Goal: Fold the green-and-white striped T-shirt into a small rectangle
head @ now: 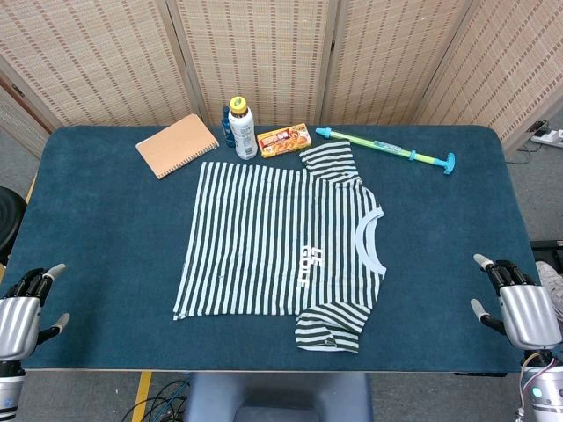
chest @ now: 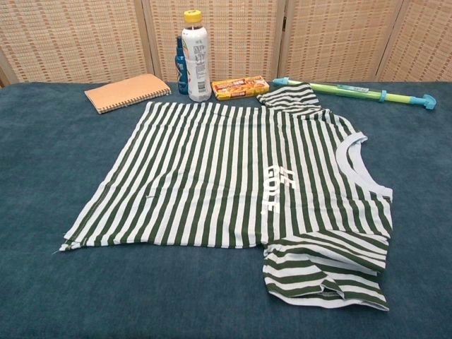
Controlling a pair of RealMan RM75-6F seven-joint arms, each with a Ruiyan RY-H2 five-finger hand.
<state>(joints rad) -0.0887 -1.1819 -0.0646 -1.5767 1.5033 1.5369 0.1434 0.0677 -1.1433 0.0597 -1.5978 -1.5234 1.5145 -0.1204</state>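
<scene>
The green-and-white striped T-shirt (head: 281,242) lies flat and spread out on the blue table (head: 106,229), collar to the right, hem to the left, sleeves at the far and near sides. The chest view shows the T-shirt (chest: 233,183) in full, with white lettering near its middle. My left hand (head: 22,309) hovers above the table's near left corner, fingers apart, holding nothing. My right hand (head: 519,308) hovers above the near right corner, also empty with fingers apart. Both hands are well away from the shirt and absent from the chest view.
Along the far edge stand a spiral notebook (head: 177,145), a white bottle with a yellow cap (head: 243,128), a small blue bottle (head: 228,127) behind it, an orange box (head: 284,140) and a green-and-blue water squirter (head: 387,149). Woven screens close off the back.
</scene>
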